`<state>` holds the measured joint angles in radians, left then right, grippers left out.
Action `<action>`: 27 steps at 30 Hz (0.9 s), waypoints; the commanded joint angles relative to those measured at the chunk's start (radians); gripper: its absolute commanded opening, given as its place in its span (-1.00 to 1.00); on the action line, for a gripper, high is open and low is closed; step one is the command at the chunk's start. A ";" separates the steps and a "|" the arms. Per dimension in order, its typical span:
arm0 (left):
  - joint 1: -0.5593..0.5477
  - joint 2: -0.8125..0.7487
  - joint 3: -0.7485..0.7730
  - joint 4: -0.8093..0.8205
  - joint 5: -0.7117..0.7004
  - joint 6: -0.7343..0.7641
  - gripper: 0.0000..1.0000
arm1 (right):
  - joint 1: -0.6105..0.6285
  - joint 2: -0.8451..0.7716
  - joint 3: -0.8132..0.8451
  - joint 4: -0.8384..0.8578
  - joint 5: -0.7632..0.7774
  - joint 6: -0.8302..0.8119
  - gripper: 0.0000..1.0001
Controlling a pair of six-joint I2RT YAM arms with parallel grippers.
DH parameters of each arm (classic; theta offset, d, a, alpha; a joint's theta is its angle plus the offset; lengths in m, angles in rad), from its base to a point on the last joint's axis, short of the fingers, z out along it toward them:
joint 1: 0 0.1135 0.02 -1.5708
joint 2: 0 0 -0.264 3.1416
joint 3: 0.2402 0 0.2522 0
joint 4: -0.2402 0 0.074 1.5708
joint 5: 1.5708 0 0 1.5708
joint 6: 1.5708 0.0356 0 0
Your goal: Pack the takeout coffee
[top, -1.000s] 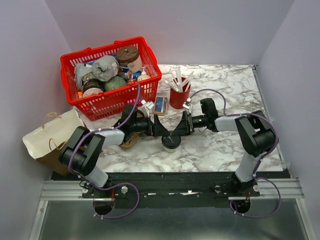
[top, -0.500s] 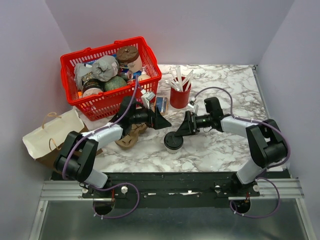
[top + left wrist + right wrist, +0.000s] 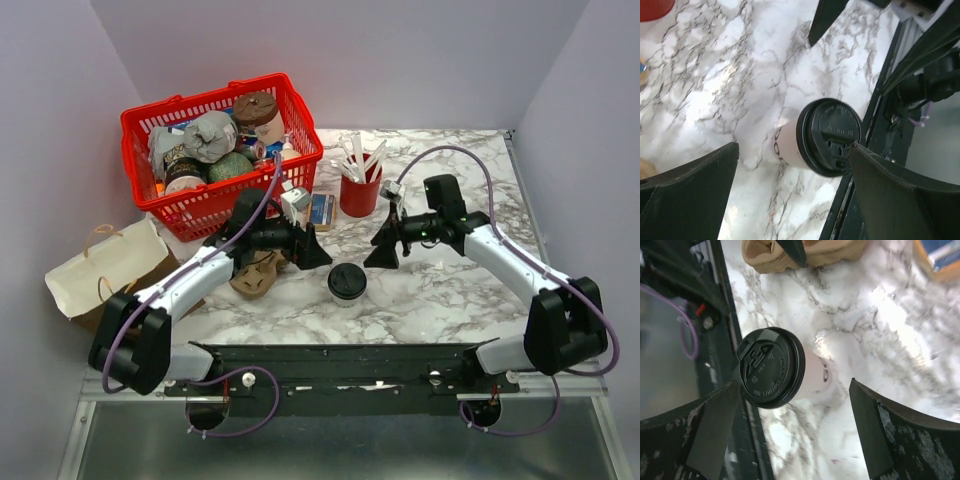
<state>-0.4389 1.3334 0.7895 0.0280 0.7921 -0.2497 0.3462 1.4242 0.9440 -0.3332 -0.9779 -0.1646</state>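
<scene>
The coffee [image 3: 347,282] stood upright on the marble tabletop [image 3: 450,290], close to its near edge. The left tool [image 3: 312,252] and right tool [image 3: 384,252] hung near it on either side, both spread wide, holding nothing and touching nothing.

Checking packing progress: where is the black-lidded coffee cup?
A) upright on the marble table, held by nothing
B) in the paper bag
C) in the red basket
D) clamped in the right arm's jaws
A: the coffee cup stands on the table, both arms' jaws open and apart from it.
</scene>
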 commanded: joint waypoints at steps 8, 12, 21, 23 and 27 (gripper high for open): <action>0.118 -0.174 0.065 -0.205 -0.136 0.113 0.96 | 0.171 0.034 0.262 -0.453 0.113 -0.875 1.00; 0.187 -0.192 0.066 -0.146 -0.134 0.075 0.96 | 0.232 0.100 0.335 -0.611 0.160 -1.052 1.00; 0.243 -0.194 0.071 -0.123 -0.123 0.050 0.96 | 0.296 0.212 0.434 -0.701 0.203 -1.116 1.00; 0.241 -0.197 0.060 -0.116 -0.123 0.041 0.96 | 0.304 0.225 0.438 -0.701 0.200 -1.113 1.00; 0.243 -0.201 0.047 -0.102 -0.128 0.030 0.96 | 0.318 0.246 0.452 -0.705 0.200 -1.106 1.00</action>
<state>-0.1982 1.1564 0.8307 -0.1009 0.6739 -0.1932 0.6453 1.6409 1.3586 -0.9977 -0.7860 -1.2388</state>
